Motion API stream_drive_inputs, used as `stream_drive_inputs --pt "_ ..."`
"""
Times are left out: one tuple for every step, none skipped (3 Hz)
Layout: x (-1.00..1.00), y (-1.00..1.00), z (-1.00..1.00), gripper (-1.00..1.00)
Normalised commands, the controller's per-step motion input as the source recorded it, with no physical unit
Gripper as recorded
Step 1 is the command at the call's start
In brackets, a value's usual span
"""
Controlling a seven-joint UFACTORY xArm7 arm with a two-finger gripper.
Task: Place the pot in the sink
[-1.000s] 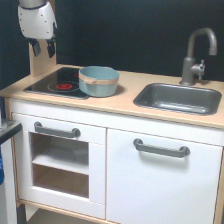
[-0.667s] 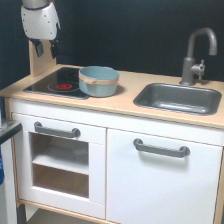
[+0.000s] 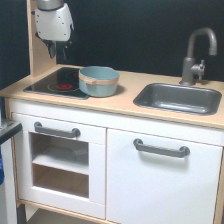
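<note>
The gripper [image 3: 55, 51], jaws seemingly narrow and empty, is being shifted slightly toward the pot [image 3: 98, 81], which is sitting untouched at the hob's [image 3: 57, 83] three-o'clock edge, well apart from the sink [image 3: 178, 98].

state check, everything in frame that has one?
pot: upright on hob's right edge, not gripped, contents not visible
sink: nothing in it
gripper: above hob's back left, clear of pot; open or shut unclear
hob: red ring showing on a burner
cabinet door: closed
</note>
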Motion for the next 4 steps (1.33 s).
stream_drive_inputs --pt "0.76 0.52 -0.26 1.00" --pt "0.13 0.27 -0.60 1.00" --pt "0.06 0.10 -0.84 1.00" --pt "-0.04 0.04 -0.89 1.00"
